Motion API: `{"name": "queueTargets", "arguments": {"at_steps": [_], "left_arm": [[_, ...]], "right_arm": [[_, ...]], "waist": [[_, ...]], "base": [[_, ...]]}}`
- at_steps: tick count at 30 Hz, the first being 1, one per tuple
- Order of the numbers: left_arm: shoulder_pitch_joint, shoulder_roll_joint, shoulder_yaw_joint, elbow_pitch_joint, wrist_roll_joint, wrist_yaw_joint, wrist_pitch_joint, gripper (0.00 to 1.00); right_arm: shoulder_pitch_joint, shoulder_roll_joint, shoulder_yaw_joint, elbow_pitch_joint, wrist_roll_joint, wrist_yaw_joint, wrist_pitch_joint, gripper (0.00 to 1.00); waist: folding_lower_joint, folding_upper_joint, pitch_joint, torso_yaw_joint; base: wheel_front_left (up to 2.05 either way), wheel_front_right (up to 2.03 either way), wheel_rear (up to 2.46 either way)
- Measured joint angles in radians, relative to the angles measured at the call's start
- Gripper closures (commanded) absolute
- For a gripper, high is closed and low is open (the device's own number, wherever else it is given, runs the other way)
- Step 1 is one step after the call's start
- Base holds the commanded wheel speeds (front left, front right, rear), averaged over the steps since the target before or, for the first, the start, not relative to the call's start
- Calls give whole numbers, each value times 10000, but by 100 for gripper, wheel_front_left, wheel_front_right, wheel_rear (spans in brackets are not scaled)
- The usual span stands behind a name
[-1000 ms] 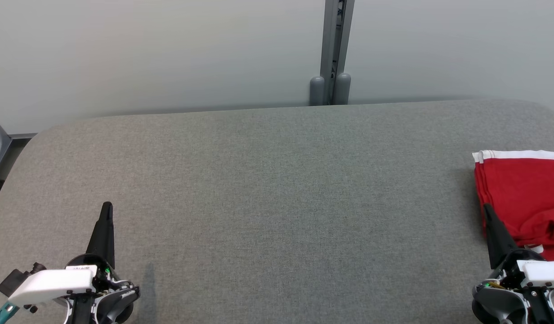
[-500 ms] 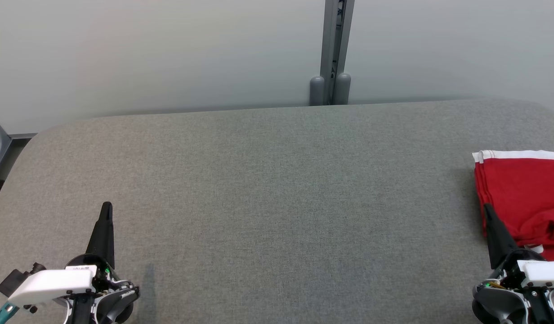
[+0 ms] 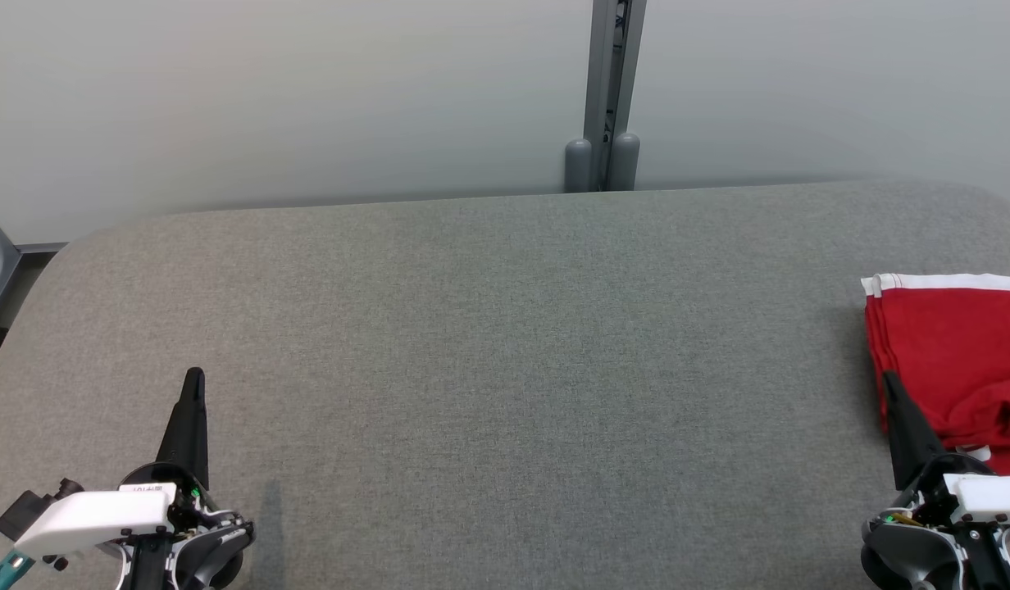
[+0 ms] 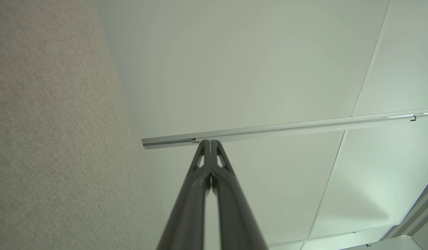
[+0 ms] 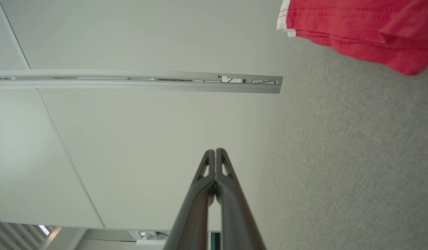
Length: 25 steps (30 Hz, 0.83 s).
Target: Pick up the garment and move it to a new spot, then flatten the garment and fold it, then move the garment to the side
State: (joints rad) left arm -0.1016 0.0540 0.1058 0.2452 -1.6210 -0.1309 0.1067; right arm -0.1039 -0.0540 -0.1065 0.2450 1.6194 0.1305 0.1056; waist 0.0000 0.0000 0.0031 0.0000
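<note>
Grey table point(image 3: 505, 344) holds folded red, white-trimmed garment point(image 3: 956, 360).

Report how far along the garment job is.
Done, it seems: the red garment lies folded in layers at the right side of the grey table. In hand: nothing; the left gripper and the right gripper are both shut and empty, the right one near the garment. Left: apparently nothing.

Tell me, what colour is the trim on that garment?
White trim on a red garment; the head view shows it best.
</note>
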Motion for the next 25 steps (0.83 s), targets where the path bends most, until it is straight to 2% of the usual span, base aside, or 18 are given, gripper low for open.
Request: {"name": "queueTargets", "arguments": {"at_steps": [25], "left_arm": [[0,-17,33,0,12,0,31,100]], "right_arm": [[0,15,-23,2,-13,0,15,100]], "waist": [[0,0,0,0]], "base": [[0,0,0]]}}
